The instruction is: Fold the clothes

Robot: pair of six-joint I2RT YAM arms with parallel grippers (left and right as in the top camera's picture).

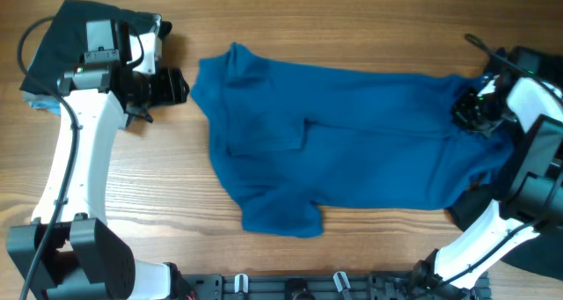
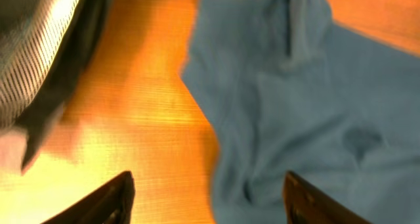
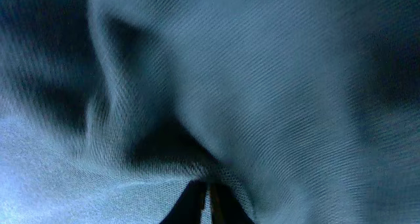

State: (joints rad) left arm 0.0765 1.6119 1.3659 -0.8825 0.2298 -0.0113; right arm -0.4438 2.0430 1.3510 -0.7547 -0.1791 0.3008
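Wooden counter (image 1: 352,18), black garment (image 1: 53,36) heaped at far left. The left jaws stand wide and empty, just left of the blue polo shirt (image 1: 352,142), which lies spread across the centre. The right jaws are pinched closed on its right edge. Fabric judged soft, light and limp; best gripped at hem corners and shoulders.

We see a wooden table (image 1: 352,27), its light grain running left to right, and a black rail (image 1: 290,287) with clips along its near edge.
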